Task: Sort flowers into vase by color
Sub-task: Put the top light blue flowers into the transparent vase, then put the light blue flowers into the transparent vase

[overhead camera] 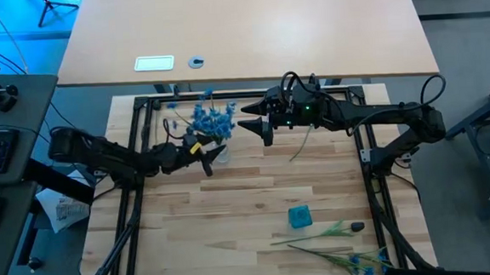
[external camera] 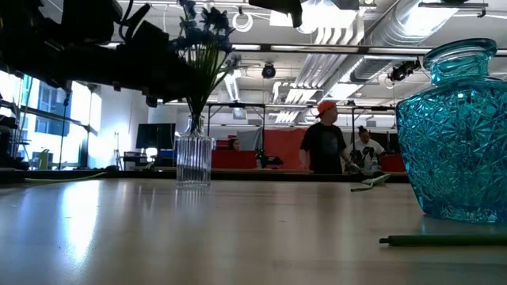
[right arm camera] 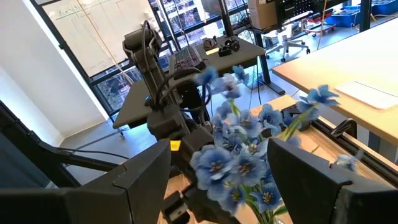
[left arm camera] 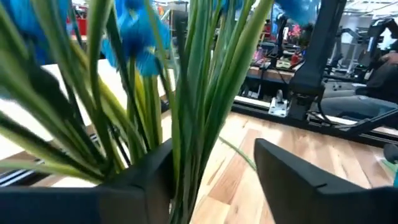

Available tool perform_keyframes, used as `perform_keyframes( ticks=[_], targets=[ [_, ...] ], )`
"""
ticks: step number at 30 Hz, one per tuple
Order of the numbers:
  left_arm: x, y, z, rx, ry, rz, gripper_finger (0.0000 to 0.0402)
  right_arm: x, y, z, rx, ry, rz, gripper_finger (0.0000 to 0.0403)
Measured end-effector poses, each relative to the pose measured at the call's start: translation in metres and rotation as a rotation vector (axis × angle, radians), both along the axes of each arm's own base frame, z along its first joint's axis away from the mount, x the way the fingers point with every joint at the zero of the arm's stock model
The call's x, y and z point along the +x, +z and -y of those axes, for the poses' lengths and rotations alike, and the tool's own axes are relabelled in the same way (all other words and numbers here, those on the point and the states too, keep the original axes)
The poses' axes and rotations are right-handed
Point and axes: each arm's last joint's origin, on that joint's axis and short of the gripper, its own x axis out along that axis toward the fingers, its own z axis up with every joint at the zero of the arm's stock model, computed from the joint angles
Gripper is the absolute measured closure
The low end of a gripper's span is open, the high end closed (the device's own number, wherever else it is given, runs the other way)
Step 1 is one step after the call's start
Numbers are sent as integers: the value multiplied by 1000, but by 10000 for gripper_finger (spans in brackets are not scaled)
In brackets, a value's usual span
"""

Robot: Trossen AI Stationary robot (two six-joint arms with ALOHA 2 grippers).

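Note:
A clear glass vase [external camera: 194,161] stands upright on the table and holds a bunch of blue-blossomed flowers [overhead camera: 210,121], seen close in the right wrist view as blue blossoms [right arm camera: 239,155]. My left gripper [overhead camera: 211,157] is open at the vase's top, with the green stalks [left arm camera: 193,118] standing between its fingers [left arm camera: 214,180]. My right gripper [overhead camera: 253,124] is open and empty, level with the blossoms on their right [right arm camera: 217,180]. A teal cut-glass vase [overhead camera: 299,217] stands empty nearer the front [external camera: 455,134]. A dark-bud flower [overhead camera: 355,226] and a blue flower [overhead camera: 363,262] lie flat by the near edge. My left gripper comes level from the table's left, fingers on either side of the bunch's stalks above the vase. One finger [left arm camera: 146,183] lies close against the stalks [left arm camera: 177,186], but I cannot tell whether it touches them.
A loose green stem [overhead camera: 301,147] lies on the table below my right arm. The black frame rails [overhead camera: 370,160] border the wooden work surface. Bare wood [overhead camera: 224,215] lies between the two vases. People stand in the room far behind the table [external camera: 325,142].

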Motion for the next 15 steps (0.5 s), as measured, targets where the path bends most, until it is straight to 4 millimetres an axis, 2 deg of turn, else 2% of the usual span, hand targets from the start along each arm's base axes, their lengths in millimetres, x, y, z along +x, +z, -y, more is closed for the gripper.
perform_keyframes(
  ticks=[3,7,15],
  targets=[
    [-4,8,4,41,-17,0,170,0,0,0,0,0,0,139],
    [-11,14,6,54,-30,-50,157,0,0,0,-19,2,-2,139],
    [-32,18,12,-89,-50,-135,156,-3,4,0,-51,5,8,139]
  ],
)
